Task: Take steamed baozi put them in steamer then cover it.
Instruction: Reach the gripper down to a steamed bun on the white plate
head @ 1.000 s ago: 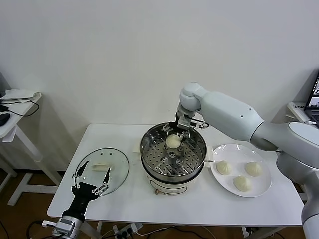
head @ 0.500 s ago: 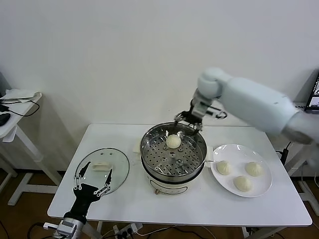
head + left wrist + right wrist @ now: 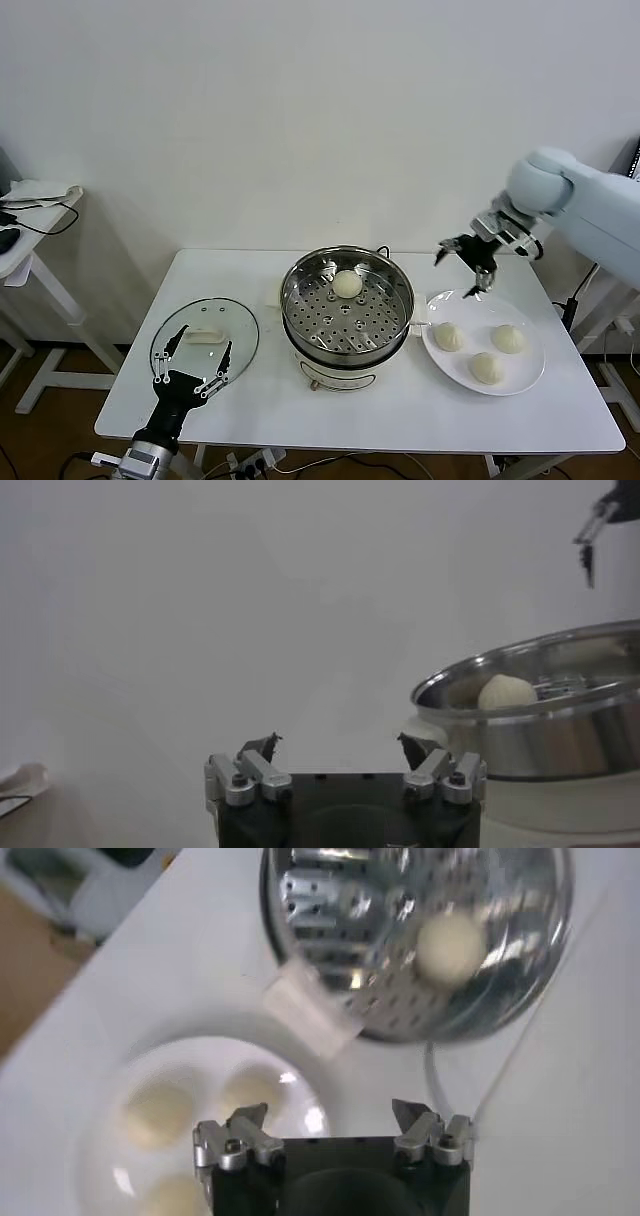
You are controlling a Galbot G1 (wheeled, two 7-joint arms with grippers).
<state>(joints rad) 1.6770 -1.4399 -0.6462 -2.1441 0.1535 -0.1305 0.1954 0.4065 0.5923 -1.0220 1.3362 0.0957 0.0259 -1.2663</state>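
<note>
While my right hand [image 3: 470,270] hung spread and empty above the plate [image 3: 530,385], three buns [image 3: 449,337] lay on that plate and one bun [image 3: 347,284] sat inside the steamer [image 3: 300,300]. My left hand [image 3: 190,362] waited spread at the bench [image 3: 400,420] edge, near the glass lid [image 3: 245,330].
</note>
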